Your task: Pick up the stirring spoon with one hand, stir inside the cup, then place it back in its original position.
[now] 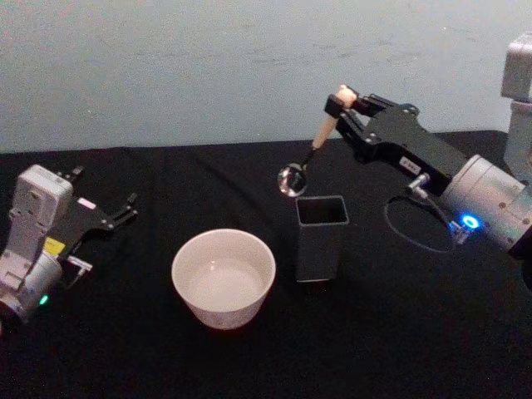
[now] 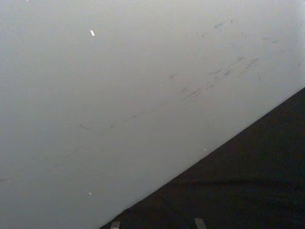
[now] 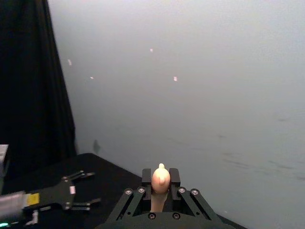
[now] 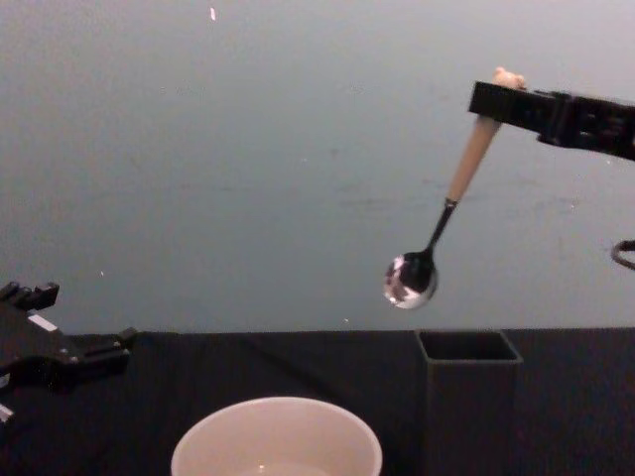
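Head view: the right gripper [image 1: 339,104] is clamped on the beige handle of the stirring spoon [image 1: 318,137], which hangs in the air with its metal bowl pointing to 7 o'clock. The holder [image 1: 320,237] stands upright on the black table [image 1: 416,332]. The cup [image 1: 223,278] is near it at 8 o'clock. The left gripper [image 1: 125,206] sits at the cup's 10 o'clock, well apart, with its fingers spread and holding nothing.

Left wrist view: a pale wall [image 2: 119,95] and the table's edge.

Right wrist view: the spoon's knob pokes up between the closed fingers [image 3: 147,177].

Chest view: the spoon is tilted (its bowl is clear above the holder, at its 11 o'clock).
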Robot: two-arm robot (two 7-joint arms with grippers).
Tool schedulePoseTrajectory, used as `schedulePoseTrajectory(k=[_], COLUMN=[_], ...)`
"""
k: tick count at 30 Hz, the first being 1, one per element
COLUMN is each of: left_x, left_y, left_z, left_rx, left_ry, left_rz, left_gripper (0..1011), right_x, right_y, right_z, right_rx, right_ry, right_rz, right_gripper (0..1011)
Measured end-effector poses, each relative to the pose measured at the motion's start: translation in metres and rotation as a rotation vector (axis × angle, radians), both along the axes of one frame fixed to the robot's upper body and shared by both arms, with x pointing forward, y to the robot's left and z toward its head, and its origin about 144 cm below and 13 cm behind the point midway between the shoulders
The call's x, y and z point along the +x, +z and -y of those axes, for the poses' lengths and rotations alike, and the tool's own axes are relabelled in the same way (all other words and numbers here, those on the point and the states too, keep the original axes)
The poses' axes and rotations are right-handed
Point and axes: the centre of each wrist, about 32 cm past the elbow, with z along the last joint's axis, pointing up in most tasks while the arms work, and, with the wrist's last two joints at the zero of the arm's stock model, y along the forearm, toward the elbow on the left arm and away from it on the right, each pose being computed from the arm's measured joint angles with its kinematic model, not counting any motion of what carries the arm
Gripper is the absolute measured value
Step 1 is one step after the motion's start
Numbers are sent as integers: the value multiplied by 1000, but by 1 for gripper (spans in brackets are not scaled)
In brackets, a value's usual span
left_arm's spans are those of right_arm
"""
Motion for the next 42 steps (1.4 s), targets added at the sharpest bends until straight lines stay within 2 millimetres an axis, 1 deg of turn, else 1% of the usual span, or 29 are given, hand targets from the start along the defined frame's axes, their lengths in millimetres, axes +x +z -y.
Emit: schedulePoseTrajectory(k=[4,8,15,17,32,42], left_x=[0,0,0,0,0,0], left_y=[0,0,0,0,0,0], left_z=[0,0,0,0,0,0], left_rx=[0,0,0,0,0,0], left_ry=[0,0,0,0,0,0], left_rz=[0,0,0,0,0,0], left_gripper=[1001,1001,1001,1001,1001,1002], right_x=[1,1,0,-1,-6,-4], right_y=[-1,-5,-14,-15,-42,-54], right_z=[-8,-19,-32,-33,-42,-51], right_rx=[1,-7,-26,-29,-107,-152], right_ry=[33,89,171,179,269,307], right_rz=[-1,-15,-35,-37,-68,-85], right_gripper=[214,214,214,214,214,214])
